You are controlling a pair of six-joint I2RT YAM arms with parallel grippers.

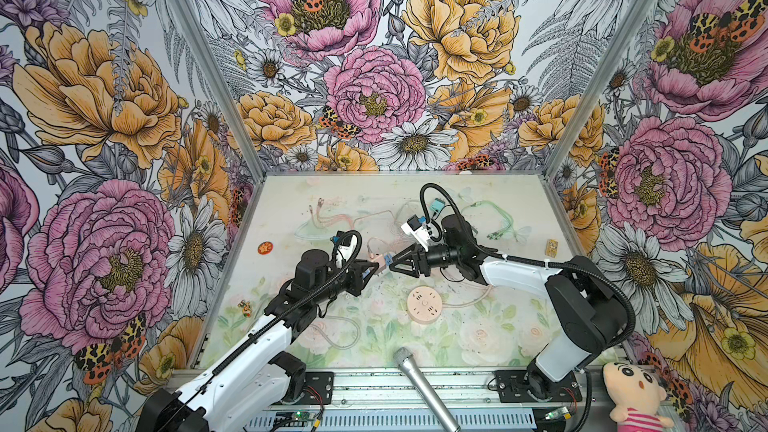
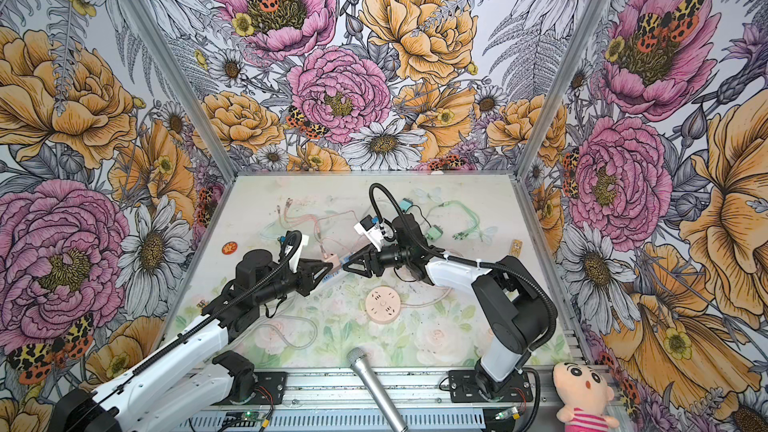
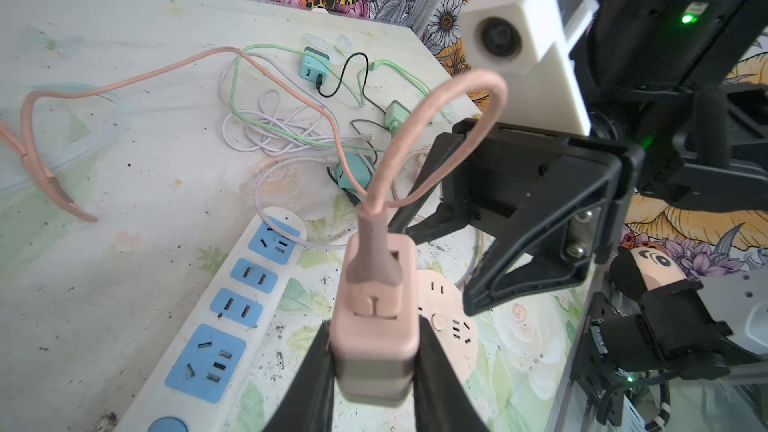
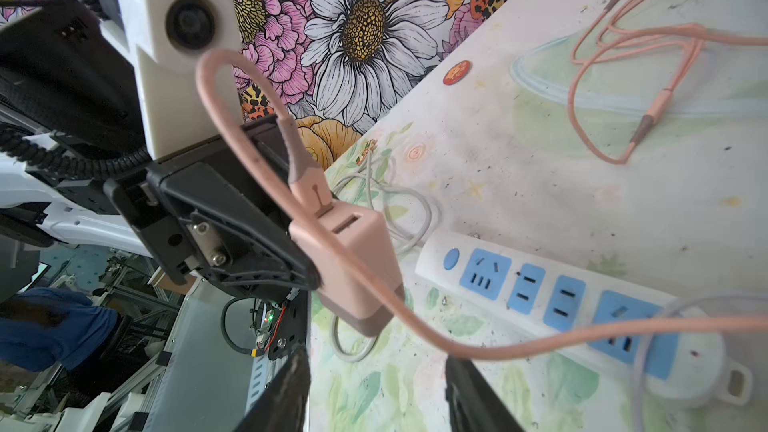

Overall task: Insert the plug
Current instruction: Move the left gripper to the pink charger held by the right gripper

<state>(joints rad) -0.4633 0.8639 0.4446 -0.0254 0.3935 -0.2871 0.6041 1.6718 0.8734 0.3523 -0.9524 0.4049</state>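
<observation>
left jaws: clenched on pink USB charger (image 3: 374,347), flat sides | right jaws: released, empty | handling: likely light, rigid, slick; grip body, not limp pink cable (image 3: 478,76)

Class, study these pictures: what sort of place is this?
Probably a robot lab test cell: two arms bolted to a metal rail, flower-printed walls boxing in a small table, a power strip.

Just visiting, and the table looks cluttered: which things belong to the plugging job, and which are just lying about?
In the job: pink charger, held in the left gripper; white power strip; open right gripper.
Lying about: microphone, plush doll, teal charger, red badge, round pink socket, seemingly.
</observation>
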